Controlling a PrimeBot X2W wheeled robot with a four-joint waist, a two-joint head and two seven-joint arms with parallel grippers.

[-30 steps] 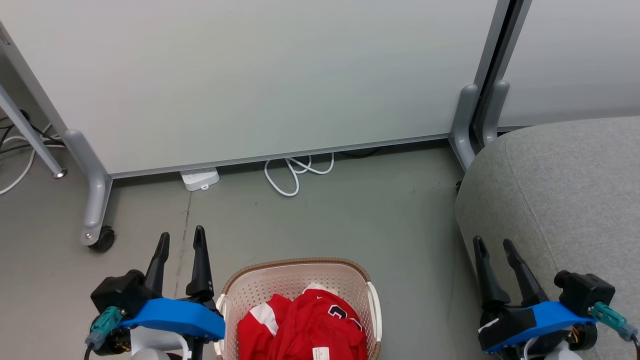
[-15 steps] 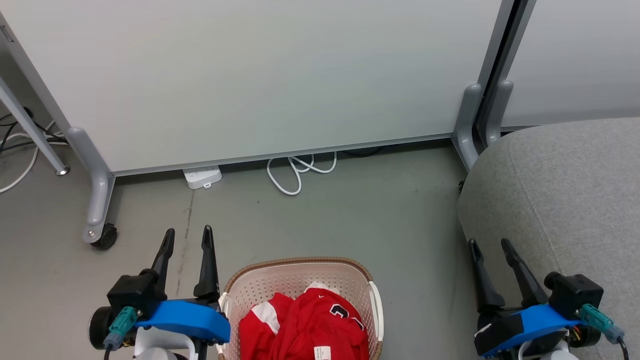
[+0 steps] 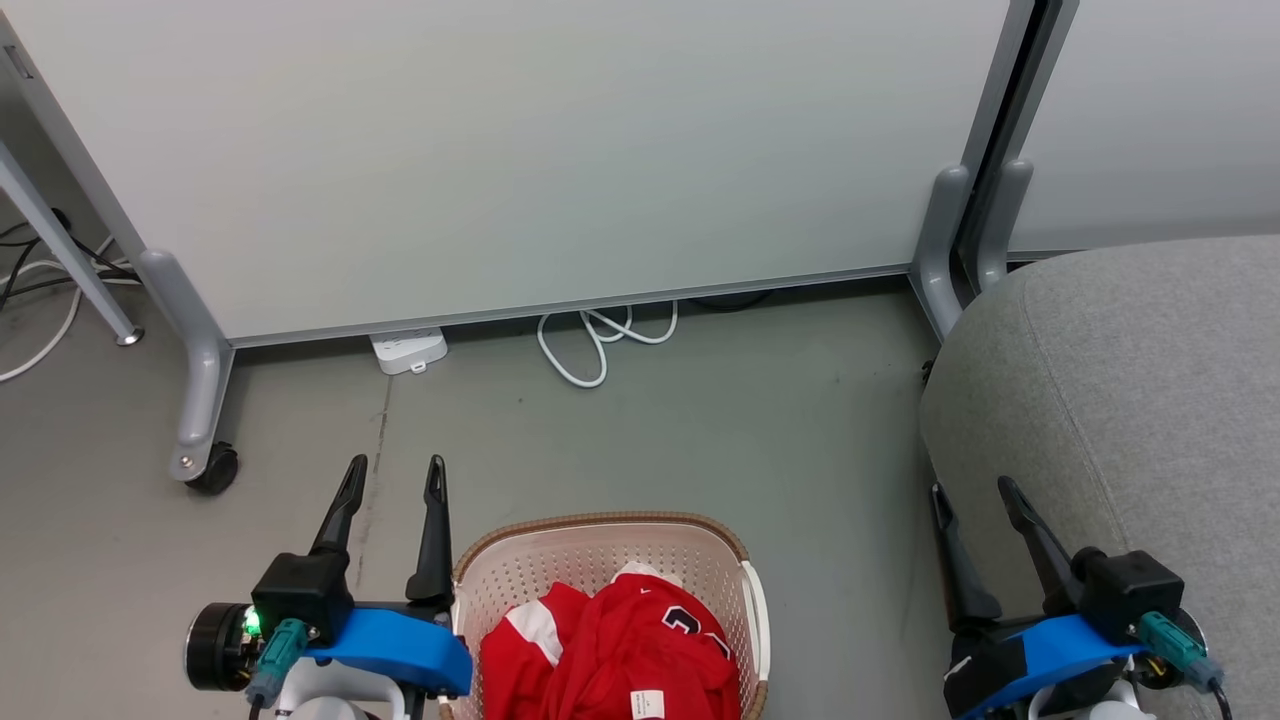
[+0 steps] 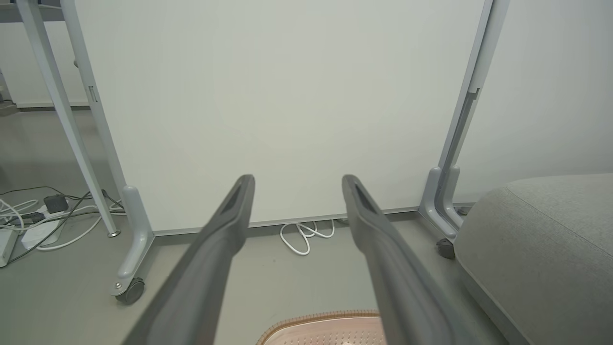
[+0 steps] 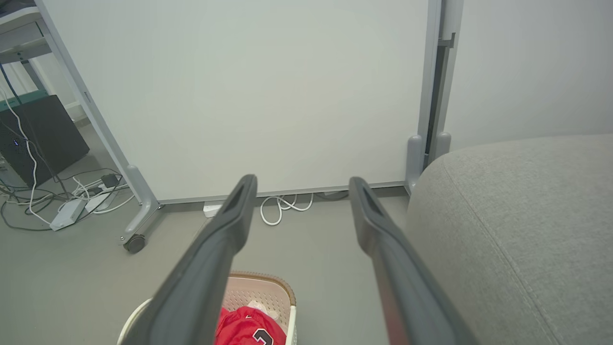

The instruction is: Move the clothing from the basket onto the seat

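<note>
The red clothing point(image 3: 610, 650) with white panels, dark numerals and a white tag lies bunched in the cream basket point(image 3: 600, 545) at the bottom centre of the head view. The clothing point(image 5: 246, 328) and the basket point(image 5: 261, 292) appear again low in the right wrist view. My left gripper point(image 3: 395, 478) stands open just left of the basket rim, nothing between its fingers. Open and empty too, my right gripper point(image 3: 972, 495) hovers at the front left edge of the grey seat point(image 3: 1130, 400). The basket rim point(image 4: 321, 323) peeks in at the bottom of the left wrist view.
Pale partition panels point(image 3: 520, 150) on grey legs with castors point(image 3: 215, 470) close off the far side. A white power strip point(image 3: 407, 350) and a coiled white cable point(image 3: 595, 345) lie at the panel's foot. More cables point(image 5: 72, 201) lie at the left.
The head view has shifted slightly. My left gripper has moved right, closer to the basket. My right gripper has stayed at about the same height. The clothing stays in the basket.
</note>
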